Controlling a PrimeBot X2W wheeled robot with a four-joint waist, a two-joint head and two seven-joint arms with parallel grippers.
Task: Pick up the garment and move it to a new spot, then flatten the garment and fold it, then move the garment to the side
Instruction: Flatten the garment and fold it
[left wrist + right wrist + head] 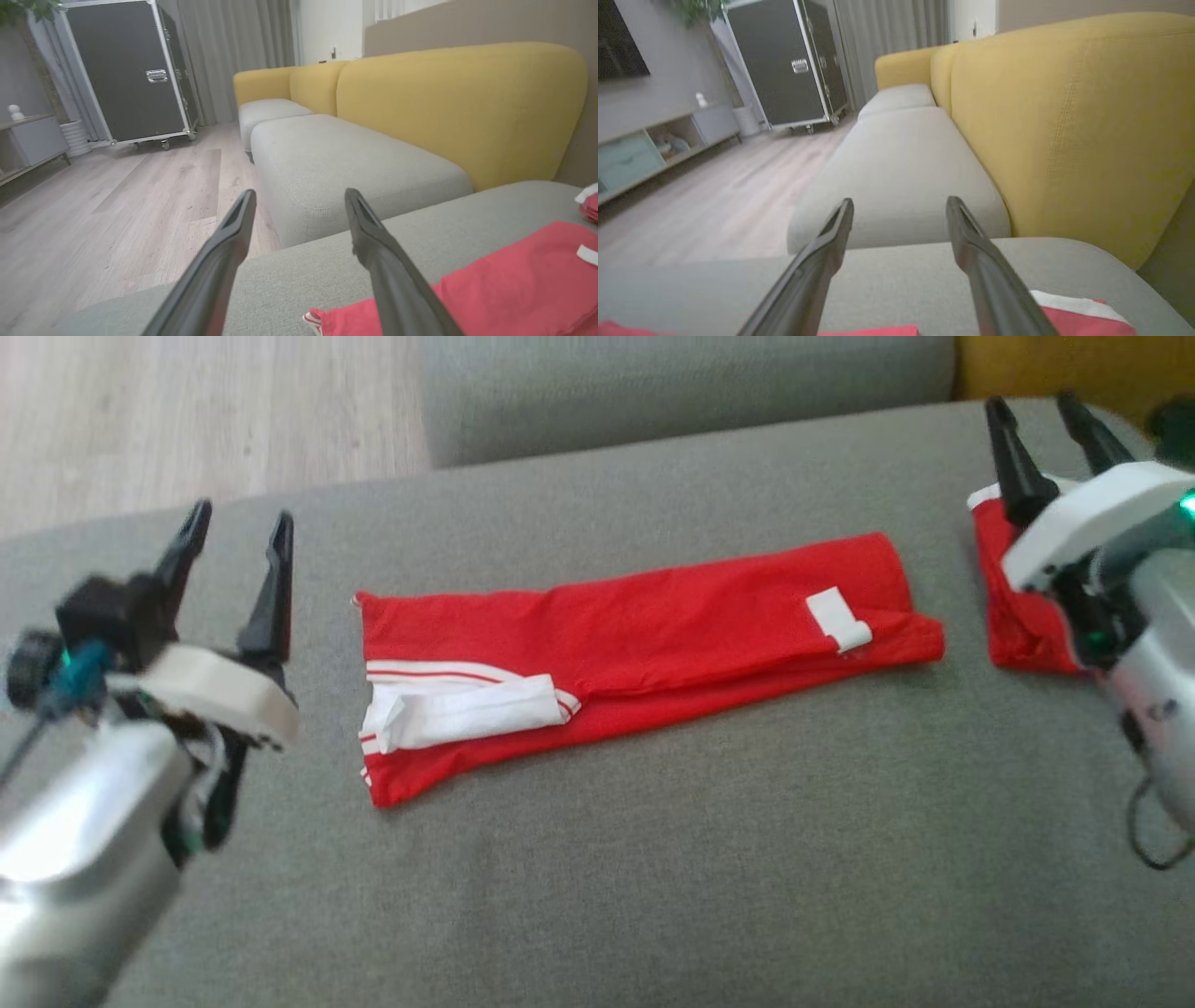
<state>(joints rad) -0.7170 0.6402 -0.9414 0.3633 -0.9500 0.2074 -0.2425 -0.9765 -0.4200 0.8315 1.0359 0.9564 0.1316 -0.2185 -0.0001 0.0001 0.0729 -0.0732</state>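
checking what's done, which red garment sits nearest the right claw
The small folded garment at the far right, partly hidden behind the right claw. The long garment with the white collar lies in the middle, clear of it.

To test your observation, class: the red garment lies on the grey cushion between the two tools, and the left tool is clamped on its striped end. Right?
Not quite. The left tool is open and empty, apart from the striped end of the red garment, as the head view shows. The garment does lie on the grey cushion between it and the right tool.
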